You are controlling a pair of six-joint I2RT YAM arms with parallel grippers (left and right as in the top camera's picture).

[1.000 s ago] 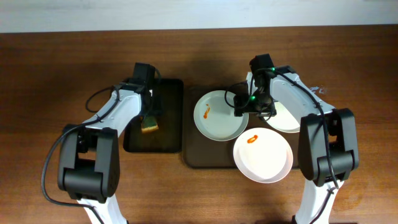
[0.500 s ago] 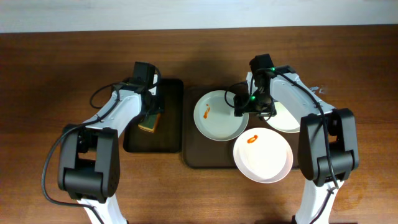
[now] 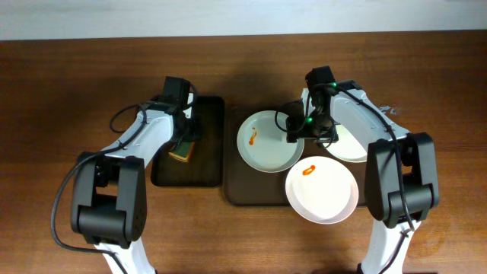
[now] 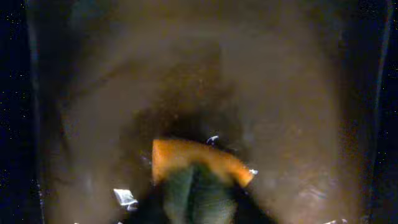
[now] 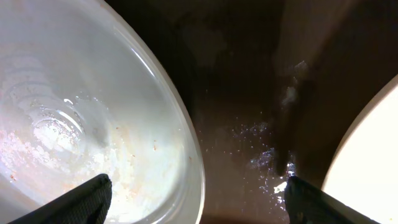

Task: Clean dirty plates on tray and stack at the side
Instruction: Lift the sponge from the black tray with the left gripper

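Three white plates lie at the large dark tray (image 3: 247,194): a left plate (image 3: 266,141) with an orange smear, a front plate (image 3: 322,190) with an orange smear, and a right plate (image 3: 351,144) partly under my right arm. My right gripper (image 3: 302,129) is open, its fingers straddling the right rim of the left plate (image 5: 93,118). My left gripper (image 3: 183,146) is shut on a yellow-and-green sponge (image 3: 181,152) over the small dark tray (image 3: 205,171). In the left wrist view the sponge (image 4: 196,171) sits between the fingers.
The wet dark tray floor (image 5: 242,99) shows between the plates in the right wrist view. The brown wooden table (image 3: 61,91) surrounds both trays.
The sponge has tilted and shifted slightly in my left gripper over the small tray. My right arm has not moved.
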